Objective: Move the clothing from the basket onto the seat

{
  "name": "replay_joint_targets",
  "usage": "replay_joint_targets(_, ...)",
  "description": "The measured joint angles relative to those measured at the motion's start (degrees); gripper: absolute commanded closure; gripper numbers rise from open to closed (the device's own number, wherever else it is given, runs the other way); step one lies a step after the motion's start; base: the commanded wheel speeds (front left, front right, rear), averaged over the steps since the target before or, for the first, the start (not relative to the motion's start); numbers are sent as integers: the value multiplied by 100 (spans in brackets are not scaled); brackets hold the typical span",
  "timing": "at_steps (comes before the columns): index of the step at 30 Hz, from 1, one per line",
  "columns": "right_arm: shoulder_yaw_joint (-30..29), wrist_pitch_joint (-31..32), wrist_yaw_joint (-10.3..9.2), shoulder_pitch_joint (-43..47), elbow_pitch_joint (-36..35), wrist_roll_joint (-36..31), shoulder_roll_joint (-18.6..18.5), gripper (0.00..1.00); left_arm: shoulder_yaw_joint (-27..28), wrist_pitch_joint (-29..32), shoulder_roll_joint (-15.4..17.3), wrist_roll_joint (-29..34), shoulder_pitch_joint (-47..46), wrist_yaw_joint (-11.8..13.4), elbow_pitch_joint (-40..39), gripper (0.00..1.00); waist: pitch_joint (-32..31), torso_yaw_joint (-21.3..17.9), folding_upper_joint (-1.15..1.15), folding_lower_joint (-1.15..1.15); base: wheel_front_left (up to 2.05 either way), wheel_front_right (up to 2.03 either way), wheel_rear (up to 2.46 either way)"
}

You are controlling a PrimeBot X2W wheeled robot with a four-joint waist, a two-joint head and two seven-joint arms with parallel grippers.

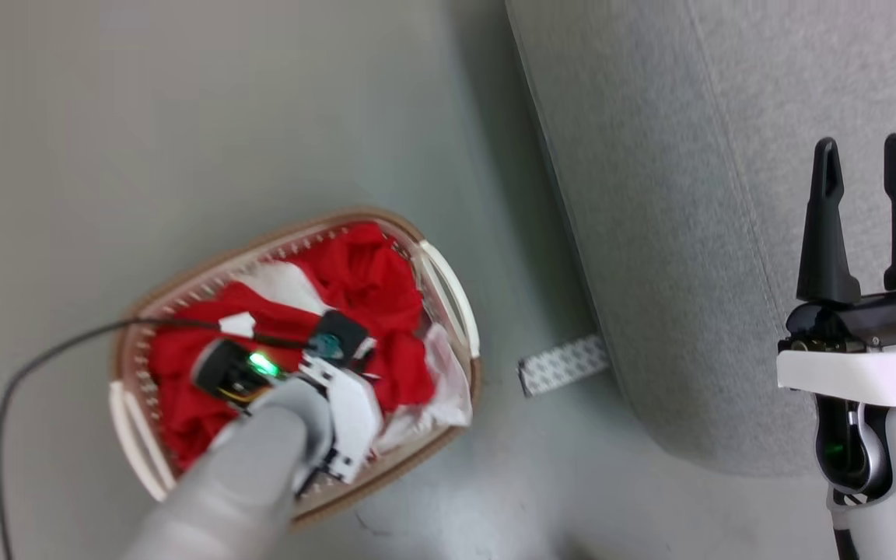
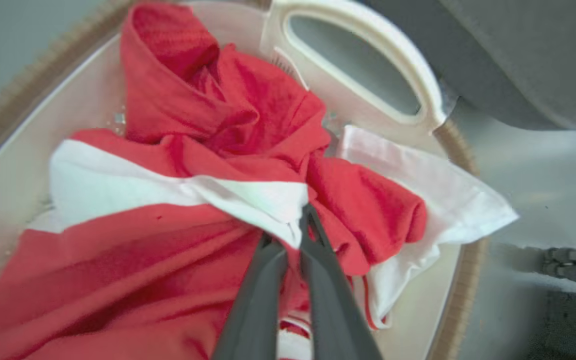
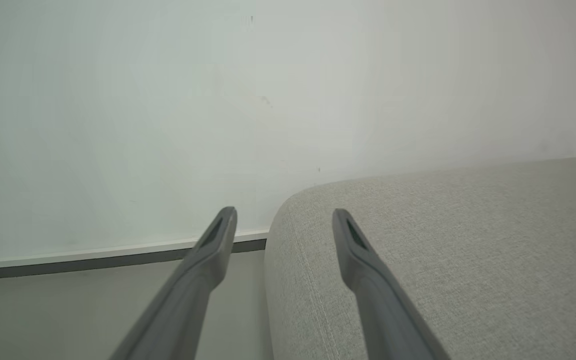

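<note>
**Item 1.** Left gripper, two long dark fingers. They are pressed together, pinching a fold where a white band meets red cloth.

**Item 2.** Soft red sports clothing with a broad white band. It lies crumpled in a heap inside the basket.
- Handling, as judged: light, limp and rather slick. It is likely to drape and trail when lifted, and may drag a neighbouring piece along or snag the rim.
- Best hold: a bunched fold high on the heap, taken deep between the fingers.

**Item 3.** Thin white cloth, lying under the red at the basket's edge, with one corner reaching the rim.

**Item 4.** Small rounded cream-white plastic basket with perforated sides, loop handles and a brown rim. It stands on the grey floor near the seat.

**Item 5.** Large light-grey fabric-upholstered seat with rounded edges.

**Item 6.** Right gripper. Its fingers are spread and hold nothing, and it is raised over the seat.

**Item 7.** Markings. No lettering is legible on the garments. The dotted grey-white strip at the seat's foot shows a pattern but no readable words.
</note>
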Motion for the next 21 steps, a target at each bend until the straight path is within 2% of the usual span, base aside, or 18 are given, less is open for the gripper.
replay_joint_targets(3, -43, 0, 0, 98, 29, 205, 1, 0, -177, -310, -135, -299, 171, 0, -225, 100, -369, 143, 0, 0, 0, 0, 0)
replay_joint_targets(10, -81, 0, 0, 322, 168, 12, 2, 0, -467, -690, -205, -1003, 406, 0, -762, 100, -1273, 554, 0, -1, 0, 0, 0)
replay_joint_targets(16, -118, 0, 0, 692, 342, -74, 3, 0, -515, -788, -210, -1494, 660, 0, -1257, 100, -2035, 923, 0, -2, 0, 0, 0)
replay_joint_targets(21, -151, 0, 0, 1041, 453, -93, 0, 0, -324, -814, -145, -1635, 828, 0, -1886, 100, -2642, 1202, 0, -2, 0, 0, 0)
